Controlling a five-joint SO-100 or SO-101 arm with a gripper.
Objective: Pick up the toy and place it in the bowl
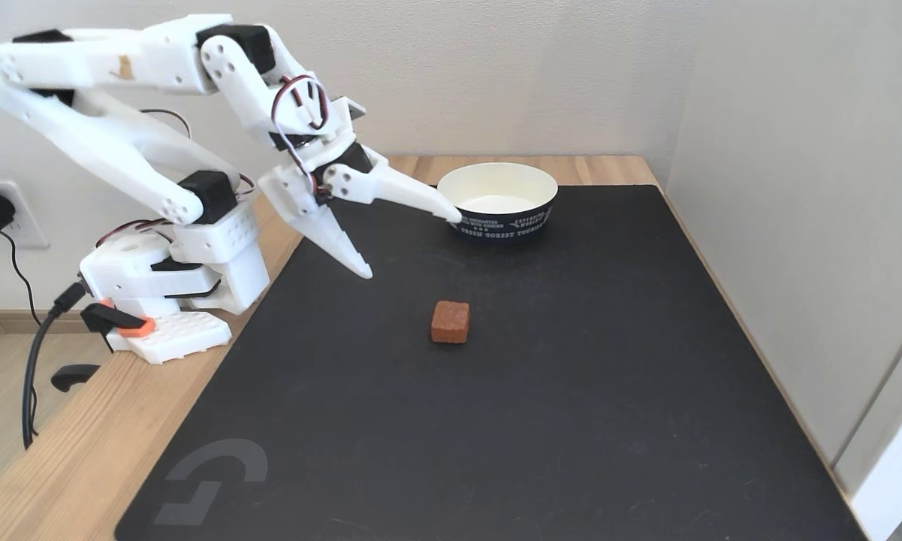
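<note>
1. White plastic claw (413, 246) hangs in the air above the mat in the fixed view, its 2 pointed fingers spread wide apart with nothing between them.
2. One finger (409, 194) reaches toward the bowl, its tip overlapping the bowl's near left rim in this view; whether it touches cannot be told. The other finger (338, 240) points down toward the mat.
3. The small reddish-brown cube-like toy block (450, 321) sits on the large black mat (496, 421), below and to the right of the lower fingertip, clear of the claw.
4. The round paper bowl (499, 200), cream-white inside and dark navy outside with white lettering, stands upright near the mat's far edge, well apart from the toy.
5. The white jointed arm (105, 143) rises from its base at the left on the light wooden counter (60, 458), which carries the mat.
</note>
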